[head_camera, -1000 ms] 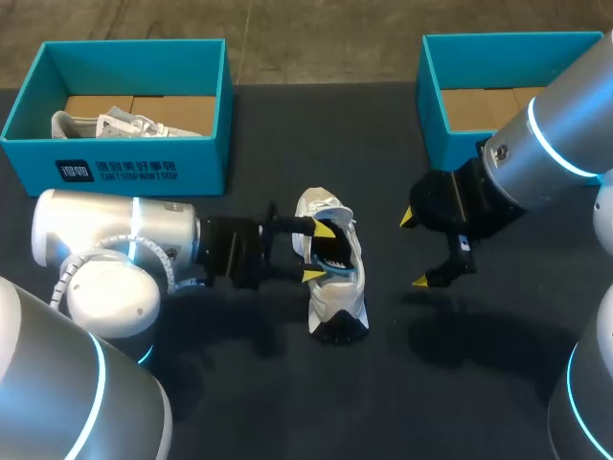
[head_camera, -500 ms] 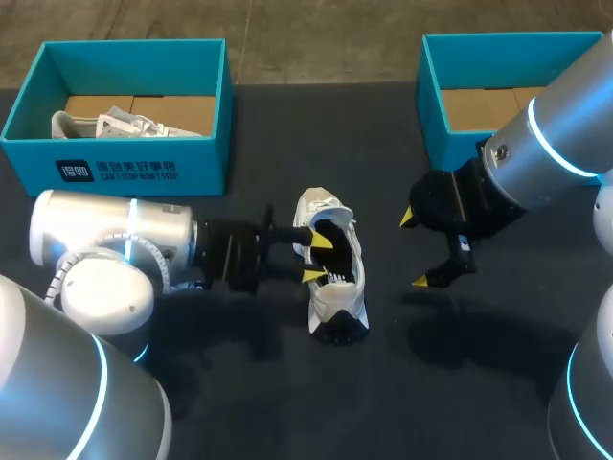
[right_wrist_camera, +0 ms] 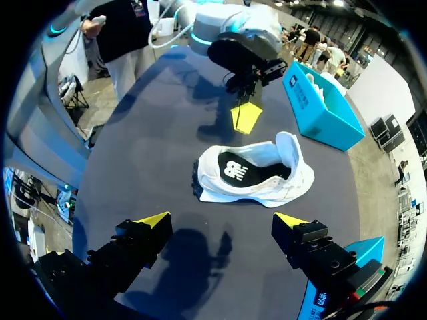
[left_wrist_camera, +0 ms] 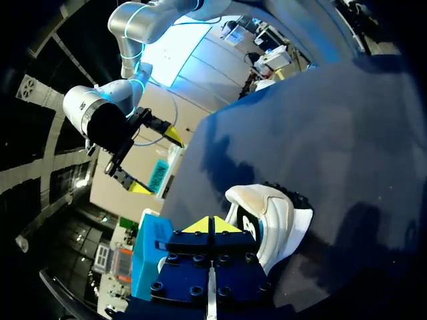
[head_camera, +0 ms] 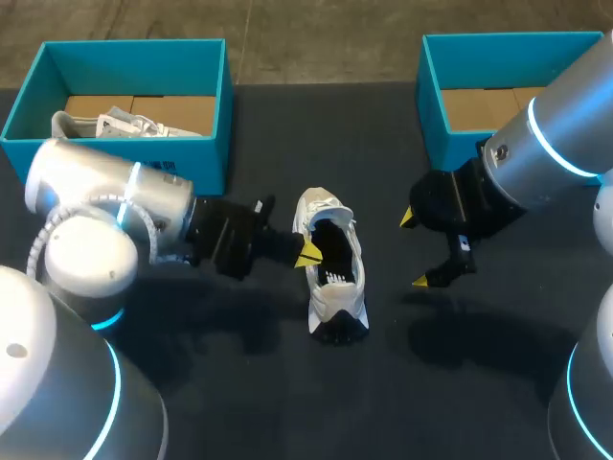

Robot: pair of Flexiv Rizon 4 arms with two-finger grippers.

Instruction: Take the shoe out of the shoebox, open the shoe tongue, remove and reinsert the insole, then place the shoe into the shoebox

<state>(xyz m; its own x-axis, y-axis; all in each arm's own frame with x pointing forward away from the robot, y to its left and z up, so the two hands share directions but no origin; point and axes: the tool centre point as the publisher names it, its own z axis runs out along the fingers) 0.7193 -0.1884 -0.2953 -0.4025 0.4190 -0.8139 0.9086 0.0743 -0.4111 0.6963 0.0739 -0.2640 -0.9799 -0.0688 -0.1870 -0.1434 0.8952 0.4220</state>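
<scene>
Since the left arm [head_camera: 144, 206] has pulled out of the shoe [head_camera: 337, 287] at mid-frame, jaws together, the insole [head_camera: 334, 257] looks reseated; right jaws hang apart, boxing remains.

I see bare table [head_camera: 383, 264] between the shoe [head_camera: 333, 278] and my right gripper [head_camera: 414, 249], free to pass. My left gripper [head_camera: 306, 254] blocks the shoe's other side, just beside it.

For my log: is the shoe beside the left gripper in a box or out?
Out: the shoe lies on the table between the left box and right box.
</scene>
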